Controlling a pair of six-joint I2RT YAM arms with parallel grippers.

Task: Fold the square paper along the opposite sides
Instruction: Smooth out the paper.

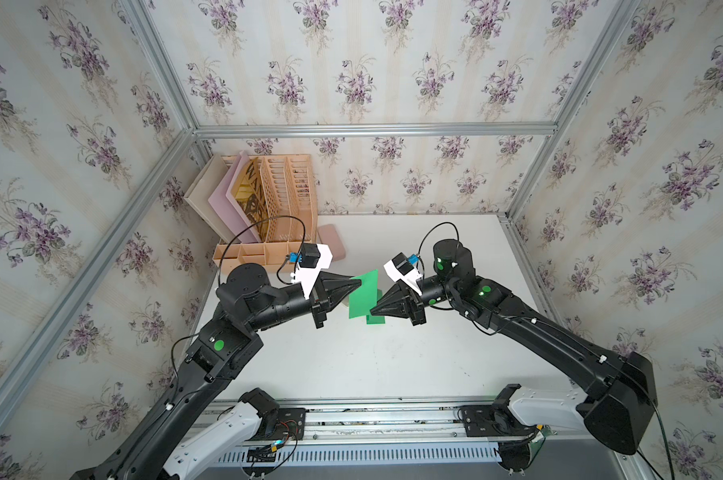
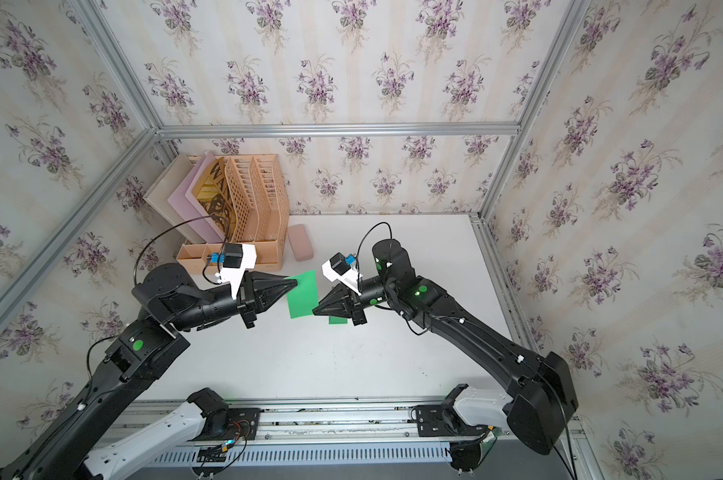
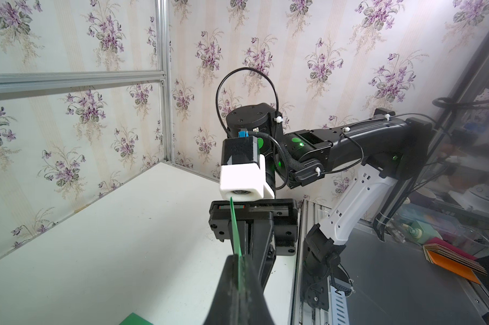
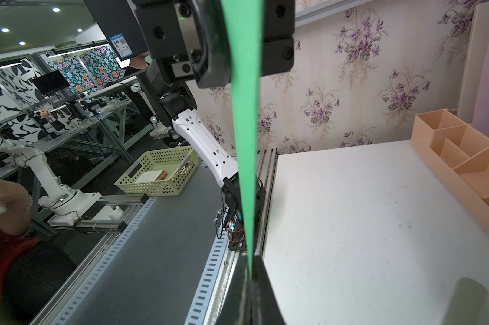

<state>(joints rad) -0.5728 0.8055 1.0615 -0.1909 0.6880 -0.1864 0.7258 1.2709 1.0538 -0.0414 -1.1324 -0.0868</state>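
While the paper [image 1: 363, 296] is held clear of the table [image 1: 393, 365] at the centre of both top views, it is pinched from two sides. The left gripper [image 1: 359, 283] is closed on the sheet's upper left edge. The right gripper [image 1: 372, 310] is closed on its lower right edge. In each wrist view the green sheet is seen almost edge-on, clamped between dark fingers [image 4: 261, 284] with no gap showing. Its broad face is shown in both top views, as a slanted four-sided shape.

The left arm is brought in from the lower left of the frame and bent sharply at the elbow. Its forearm and wrist are laid out nearly level toward the right. The right arm is brought in from the lower right and stretched up and to the left. It is folded back at the wrist joint, so that its gripper is pointed left and a little downward in the frame. The two tips are set near each other, offset across the sheet and not touching.

A small green patch [image 1: 374, 319] is seen below the right gripper; whether it belongs to the same sheet cannot be told. At the upper left of the table a rack [image 1: 285, 195] filled with boards is stood against the wall. A pink case [image 1: 332, 243] is laid just beside it, well apart from the paper.
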